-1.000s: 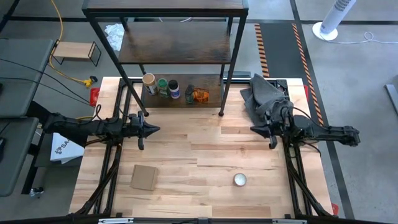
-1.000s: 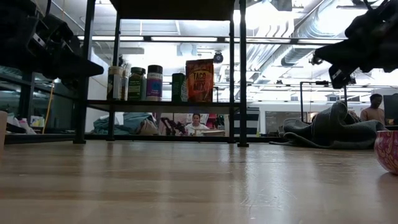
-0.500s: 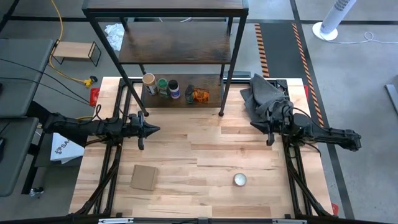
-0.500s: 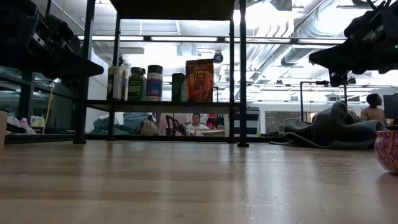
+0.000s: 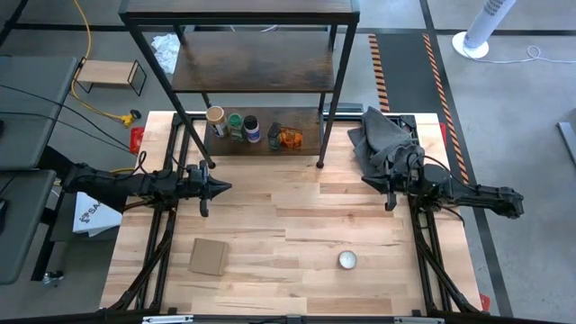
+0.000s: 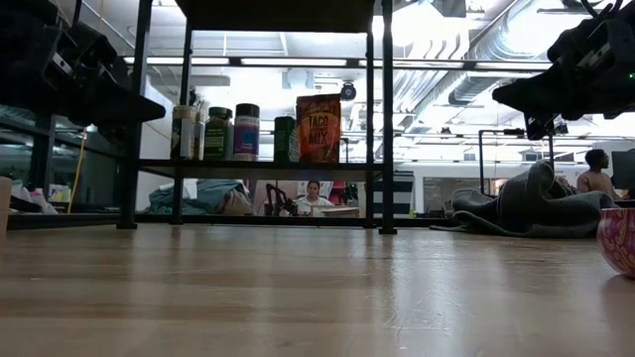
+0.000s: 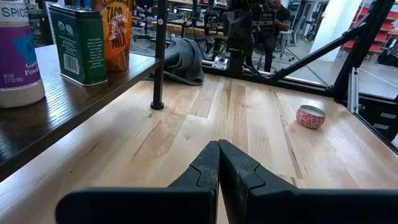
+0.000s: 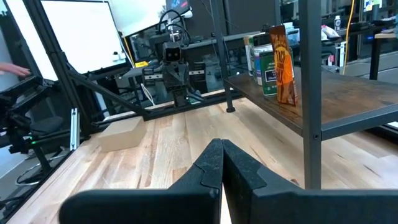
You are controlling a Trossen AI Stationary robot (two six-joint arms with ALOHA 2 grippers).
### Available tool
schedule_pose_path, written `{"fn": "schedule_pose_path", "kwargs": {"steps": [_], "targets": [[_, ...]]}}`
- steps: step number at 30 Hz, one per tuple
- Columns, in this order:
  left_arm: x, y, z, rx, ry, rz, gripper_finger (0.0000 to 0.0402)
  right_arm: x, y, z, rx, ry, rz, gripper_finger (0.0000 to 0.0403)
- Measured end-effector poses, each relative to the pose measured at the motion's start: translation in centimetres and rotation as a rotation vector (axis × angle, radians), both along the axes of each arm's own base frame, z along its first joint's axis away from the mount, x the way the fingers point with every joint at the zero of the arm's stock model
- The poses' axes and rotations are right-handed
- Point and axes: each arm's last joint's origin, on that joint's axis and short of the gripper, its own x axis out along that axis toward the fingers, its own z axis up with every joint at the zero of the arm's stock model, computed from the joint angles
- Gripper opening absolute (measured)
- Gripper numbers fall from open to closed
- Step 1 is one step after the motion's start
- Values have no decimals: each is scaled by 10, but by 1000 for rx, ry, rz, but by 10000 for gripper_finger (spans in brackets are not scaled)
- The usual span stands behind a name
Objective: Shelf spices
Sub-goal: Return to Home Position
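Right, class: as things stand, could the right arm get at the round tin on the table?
Probably yes. The round tin lies alone on the table, with nothing between it and the right end effector, which hangs above the table's right side. It is shut, so it would need to open first.

— How many spices (image 5: pixel 253 129)?
— Five: a tan-lidded jar (image 5: pixel 216 116), a green-lidded jar (image 5: pixel 235 122), a dark-capped jar (image 5: pixel 252 125), one dark tin (image 5: pixel 274 136), one orange pouch (image 5: pixel 289 138).
— Anything else?
— One shelf (image 5: pixel 256 65), one cardboard square (image 5: pixel 208 256), one silvery disc (image 5: pixel 347 260), one grey cloth (image 5: pixel 380 135).
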Motion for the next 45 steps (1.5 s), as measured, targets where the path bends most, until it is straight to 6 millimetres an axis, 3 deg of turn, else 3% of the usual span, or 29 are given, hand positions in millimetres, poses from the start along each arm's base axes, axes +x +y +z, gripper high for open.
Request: {"fn": "schedule_pose_path", "kwargs": {"steps": [13, 19, 25, 45], "targets": [[-6, 10, 8, -12, -90, 46, 1, 0, 0, 0, 0, 1, 0, 0], [-11, 10, 13, -17, -164, -18, 1, 0, 0, 0, 0, 1, 0, 0], [-11, 7, 11, -25, -139, -141, 1, 0, 0, 0, 0, 0, 0, 0], [-10, 8, 12, -23, -141, -116, 1, 0, 0, 0, 0, 1, 0, 0]]}}
